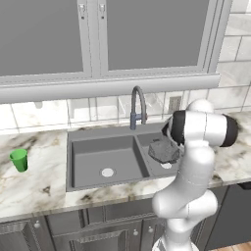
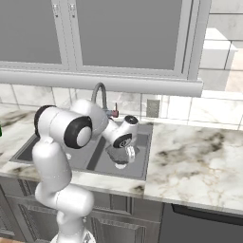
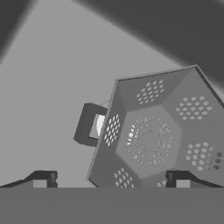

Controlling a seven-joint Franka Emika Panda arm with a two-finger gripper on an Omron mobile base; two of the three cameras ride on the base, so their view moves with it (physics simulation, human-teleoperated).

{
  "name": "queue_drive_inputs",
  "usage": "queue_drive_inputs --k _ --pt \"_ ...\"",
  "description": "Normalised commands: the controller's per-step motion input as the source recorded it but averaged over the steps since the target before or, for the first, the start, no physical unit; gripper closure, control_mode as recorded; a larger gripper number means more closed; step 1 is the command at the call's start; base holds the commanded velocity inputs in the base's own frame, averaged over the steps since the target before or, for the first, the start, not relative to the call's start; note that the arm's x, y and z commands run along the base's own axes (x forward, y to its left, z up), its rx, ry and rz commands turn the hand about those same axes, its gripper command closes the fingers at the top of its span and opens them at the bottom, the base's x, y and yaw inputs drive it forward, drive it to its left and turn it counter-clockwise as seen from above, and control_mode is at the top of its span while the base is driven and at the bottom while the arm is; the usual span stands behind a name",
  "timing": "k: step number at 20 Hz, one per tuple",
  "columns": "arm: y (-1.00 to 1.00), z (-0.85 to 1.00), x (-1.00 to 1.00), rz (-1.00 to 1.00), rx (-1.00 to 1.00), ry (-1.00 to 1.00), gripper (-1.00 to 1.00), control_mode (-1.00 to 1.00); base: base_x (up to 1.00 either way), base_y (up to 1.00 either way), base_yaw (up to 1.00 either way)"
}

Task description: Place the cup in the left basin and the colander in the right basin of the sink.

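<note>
On the counter, cup (image 1: 19,160); hand view alone: spread, empty tool (image 3: 111,179) above colander (image 3: 153,135).

Green cup (image 1: 19,160) upright on counter, grey colander (image 1: 164,151) seemingly in right basin (image 1: 169,169)

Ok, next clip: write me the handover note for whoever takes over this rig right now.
Gripper: open, fingers apart, above the dark grey perforated colander, not holding it.
Colander: in the right basin of the dark grey double-bowl sink, over its drain. That half looks done.
Small bright green tapered cup: upright on the marble counter, left of the sink.
Left: lift the arm clear, fetch the cup, put it in the left basin.
</note>
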Motion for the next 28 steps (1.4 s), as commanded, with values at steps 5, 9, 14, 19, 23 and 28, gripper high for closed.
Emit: queue_drive_inputs --k 5,9,14,19,23,28 --pt "0.0 0.59 -0.16 0.02 -0.02 0.0 -1.0 -1.0 0.0 0.0 0.0" --pt "0.08 0.51 -0.33 0.05 -0.07 0.0 -1.0 -1.0 0.0 0.0 0.0" --pt "0.2 0.51 -0.48 0.09 -0.1 0.0 -1.0 -1.0 0.0 0.0 0.0" --pt "0.29 0.55 -0.66 0.11 -0.1 0.0 -1.0 -1.0 0.0 0.0 0.0" --pt "0.24 0.6 -0.79 0.1 -0.09 -0.01 -1.0 -1.0 0.0 0.0 0.0" --pt "0.23 0.6 -0.69 0.13 -0.05 -0.01 -1.0 -1.0 0.0 0.0 0.0"
